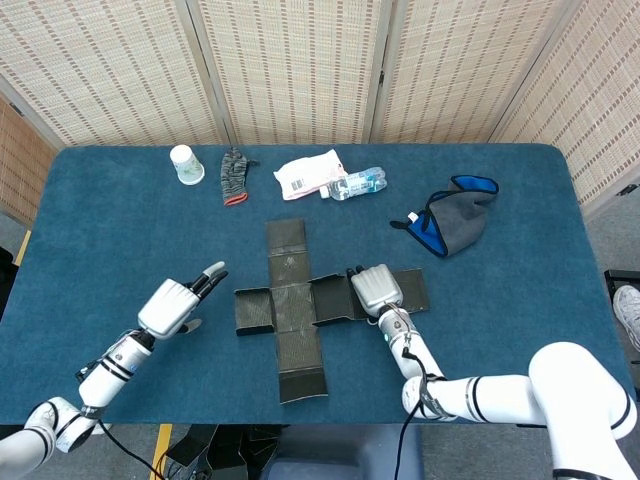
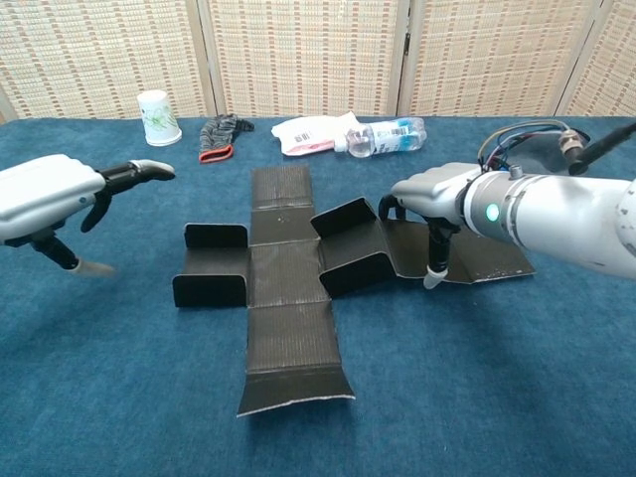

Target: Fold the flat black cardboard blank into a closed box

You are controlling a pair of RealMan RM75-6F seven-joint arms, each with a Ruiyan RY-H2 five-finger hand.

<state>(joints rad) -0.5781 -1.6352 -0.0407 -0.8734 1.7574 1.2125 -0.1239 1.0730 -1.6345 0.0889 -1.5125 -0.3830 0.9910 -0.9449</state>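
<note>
The black cardboard blank (image 1: pixel 295 305) is lying cross-shaped mid-surface, its nearest flap curling up at the free edge. It looks light, thin and springy, so it is likely sliding when pushed; creases and flap edges seem the best holds. Left of it, the left robot hand (image 1: pixel 176 303) is hovering spread and empty. On its right arm, the right robot hand (image 1: pixel 374 290) is pressing down, fingers curled.

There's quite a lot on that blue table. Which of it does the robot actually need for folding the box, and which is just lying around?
For the job:
- black cardboard blank
- right hand, resting on the blank's right side
- left hand, open, apart from the blank

Just lying about, along the far edge:
- paper cup
- striped glove
- white packet
- plastic bottle
- grey and blue cloth
</note>
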